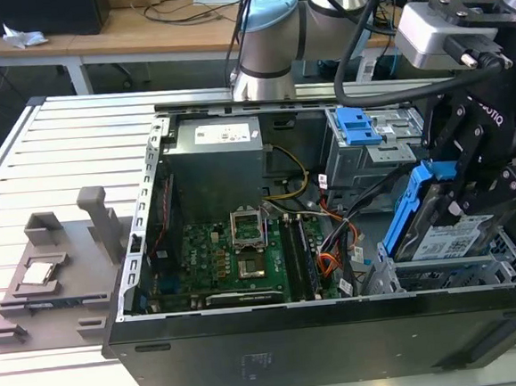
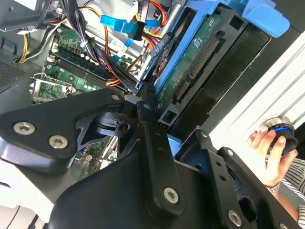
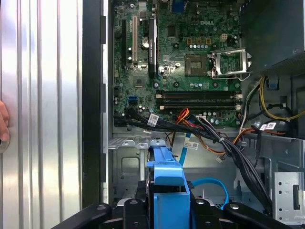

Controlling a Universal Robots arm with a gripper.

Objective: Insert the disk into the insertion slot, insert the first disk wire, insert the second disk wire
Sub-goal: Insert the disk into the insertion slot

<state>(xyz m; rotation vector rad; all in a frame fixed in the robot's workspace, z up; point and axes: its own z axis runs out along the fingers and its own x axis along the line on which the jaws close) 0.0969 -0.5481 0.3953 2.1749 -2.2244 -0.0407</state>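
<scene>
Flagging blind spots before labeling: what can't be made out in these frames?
Exterior view: mouth of the insertion slot, behind the disk and gripper.
First wrist view: ends of the cable bundle, lost in the tangle.
Second wrist view: the hand, cut off by the edge.

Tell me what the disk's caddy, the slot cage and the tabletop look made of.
Caddy on the disk: bright blue plastic, moulded, slight sheen; even colour, rounded tab. Insertion slot cage: thin sheet metal, probably steel, bare silver, punched with holes. Table: ribbed pale metal, likely aluminium extrusion, matte.
</scene>
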